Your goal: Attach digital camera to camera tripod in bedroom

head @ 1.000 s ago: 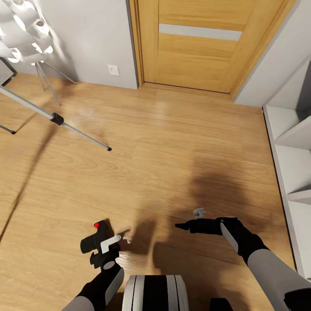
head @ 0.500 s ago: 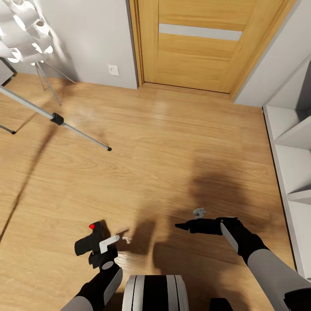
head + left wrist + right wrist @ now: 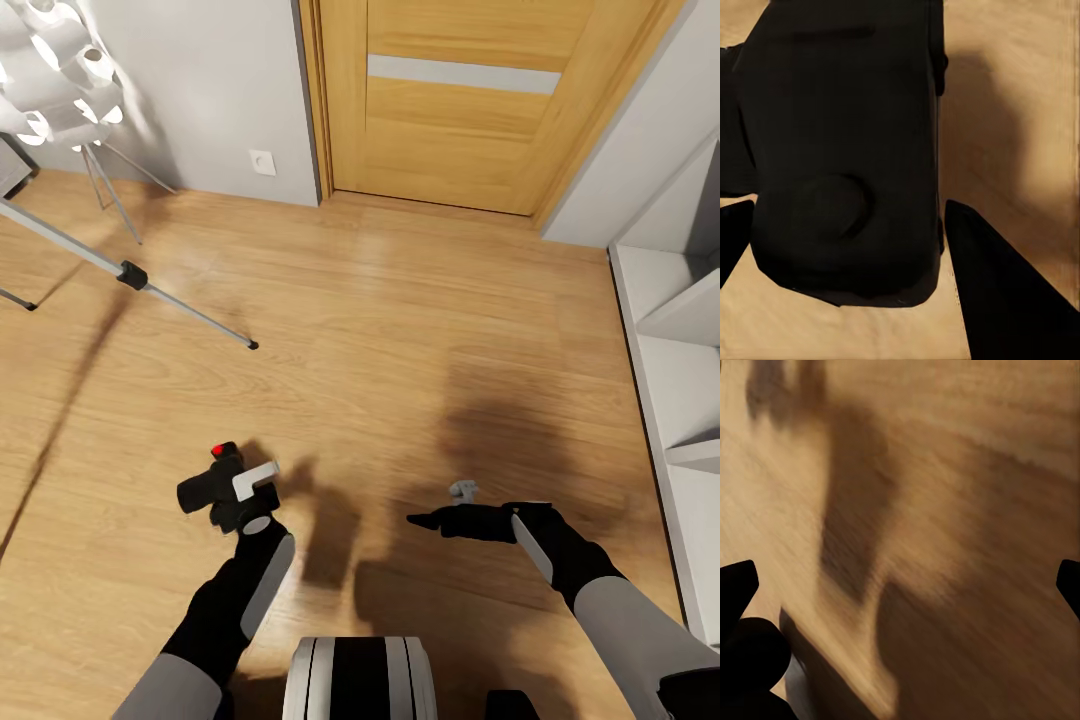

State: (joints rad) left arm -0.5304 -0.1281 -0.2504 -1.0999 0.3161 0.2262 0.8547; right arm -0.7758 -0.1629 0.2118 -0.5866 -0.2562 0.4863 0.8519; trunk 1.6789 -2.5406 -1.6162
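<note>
The left gripper (image 3: 222,492) is pinching the digital camera (image 3: 205,488) above open wood floor (image 3: 400,330), its long axis lying crosswise, red dot uppermost. The camera tripod (image 3: 130,274) is standing well apart, far left. The right gripper (image 3: 420,520) is hanging spread.

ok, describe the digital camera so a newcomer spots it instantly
Start at the wooden door, then come down the light wood floor to the robot's left gripper. The digital camera sits clamped there: a small black box, the one thing with a red dot.
</note>
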